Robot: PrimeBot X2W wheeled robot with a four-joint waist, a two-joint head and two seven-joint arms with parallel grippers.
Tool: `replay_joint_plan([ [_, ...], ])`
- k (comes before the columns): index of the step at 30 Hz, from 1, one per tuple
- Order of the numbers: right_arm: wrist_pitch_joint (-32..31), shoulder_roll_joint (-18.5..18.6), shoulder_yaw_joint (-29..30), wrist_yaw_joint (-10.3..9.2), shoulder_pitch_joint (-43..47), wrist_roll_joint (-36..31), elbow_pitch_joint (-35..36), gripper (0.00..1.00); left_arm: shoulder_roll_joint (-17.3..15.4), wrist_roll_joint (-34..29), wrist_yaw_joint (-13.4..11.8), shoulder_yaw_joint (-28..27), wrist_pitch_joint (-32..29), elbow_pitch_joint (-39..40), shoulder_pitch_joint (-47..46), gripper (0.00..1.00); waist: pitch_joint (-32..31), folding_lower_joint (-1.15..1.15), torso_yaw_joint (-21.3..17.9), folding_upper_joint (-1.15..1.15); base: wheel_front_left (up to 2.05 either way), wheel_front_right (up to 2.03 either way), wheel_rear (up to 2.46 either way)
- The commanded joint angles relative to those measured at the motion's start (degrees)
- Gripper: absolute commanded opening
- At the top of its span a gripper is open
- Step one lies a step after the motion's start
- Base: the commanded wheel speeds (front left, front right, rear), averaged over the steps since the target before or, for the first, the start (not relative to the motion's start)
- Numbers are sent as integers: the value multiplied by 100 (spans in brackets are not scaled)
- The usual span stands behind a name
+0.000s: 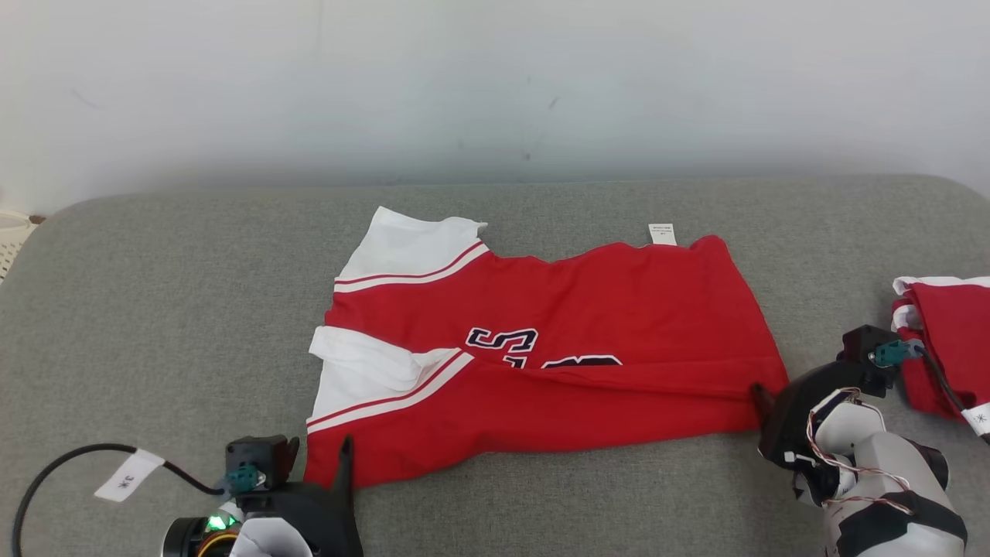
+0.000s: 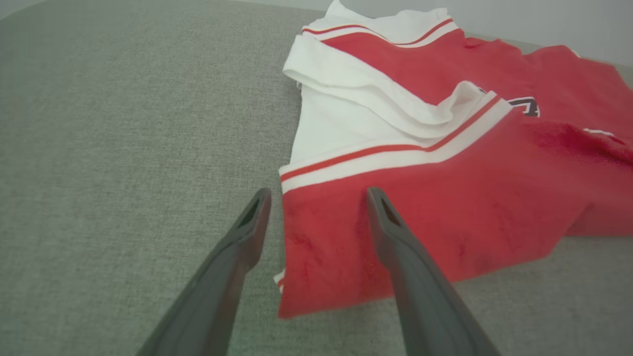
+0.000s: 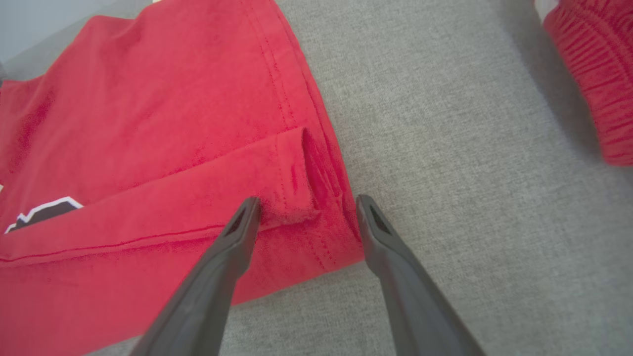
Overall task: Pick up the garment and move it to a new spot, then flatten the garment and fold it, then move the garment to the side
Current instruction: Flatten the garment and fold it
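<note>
On the grey cushion [image 1: 155, 309] the red jersey [image 1: 588, 309] lies flat, near edge folded over; my left tool [image 2: 317, 195] and right tool [image 3: 307, 201] gape empty at its near corners, so I'd lift straight up to avoid dragging the fold

Bright even light, soft shadows, no glare; wrist views slightly soft, edge-warped

Grey woven upholstered surface [image 1: 155, 309] spans the foreground, rounded at its far corners. Pale wall [image 1: 495, 77] behind it, with a few small dark marks. Bundled red-and-white cloth [image 1: 947, 348] lies at the right edge. White slatted object [image 1: 9, 240] at the far left edge, identity unclear.
</note>
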State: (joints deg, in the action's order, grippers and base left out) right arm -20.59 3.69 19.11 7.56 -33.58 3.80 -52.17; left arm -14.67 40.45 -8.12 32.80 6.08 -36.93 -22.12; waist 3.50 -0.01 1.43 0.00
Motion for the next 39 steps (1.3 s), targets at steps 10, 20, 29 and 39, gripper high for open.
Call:
replay_joint_plan([
  [10, -256, -54, 526, -14, 162, -669, 191, 100, -293, -293, -245, 361, -603, 453, 270, 100, 26, 1, 121, 0, 0, 0, 0],
  [20, -531, -83, 30, -14, 520, 425, 706, 100, -285, -90, -271, 264, -530, 634, 448, 100, -50, 1, 212, 0, 0, 0, 0],
  [29, -1152, -84, 201, -13, 1157, 96, 1785, 100, -239, 30, -221, 212, -459, 467, 306, 100, -52, 1, 98, 0, 0, 0, 0],
  [39, -1247, -89, 283, -14, 934, 30, 1634, 100, -155, 38, -126, 256, -499, 173, 21, 100, 81, 1, 223, 0, 0, 0, 0],
])
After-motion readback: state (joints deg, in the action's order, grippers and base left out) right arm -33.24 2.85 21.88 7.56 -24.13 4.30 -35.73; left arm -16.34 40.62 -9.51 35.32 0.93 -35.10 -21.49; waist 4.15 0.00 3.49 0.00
